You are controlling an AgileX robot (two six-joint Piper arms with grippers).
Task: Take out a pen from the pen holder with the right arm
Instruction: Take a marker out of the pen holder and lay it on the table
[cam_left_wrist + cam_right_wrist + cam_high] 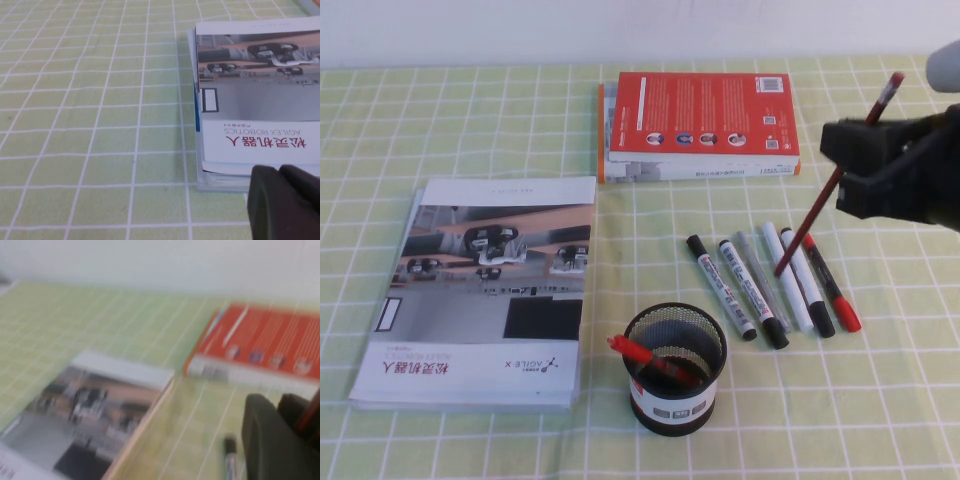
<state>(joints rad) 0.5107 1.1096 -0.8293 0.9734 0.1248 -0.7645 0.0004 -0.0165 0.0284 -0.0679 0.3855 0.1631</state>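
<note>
Kim: Mesh pen holder point(677, 405) nearest, red marker point(642, 353) leaning inside. Pen out?
Lee: Thin red pen point(817, 212) slanted, clamped in right gripper point(848, 170) above loose markers point(760, 290). Left gripper point(279, 172) closed, empty, beside booklet point(260, 100) corner.

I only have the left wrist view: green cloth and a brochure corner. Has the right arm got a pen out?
Observer: Yes, the right gripper is shut on a red pencil, tilted, its tip over the row of markers.
Operator: Holder empty now?
Observer: No, a red pen leans inside the pen holder.
Operator: Where's that from my left gripper?
Observer: The left gripper sits shut by the brochure; the holder stands right of it.
</note>
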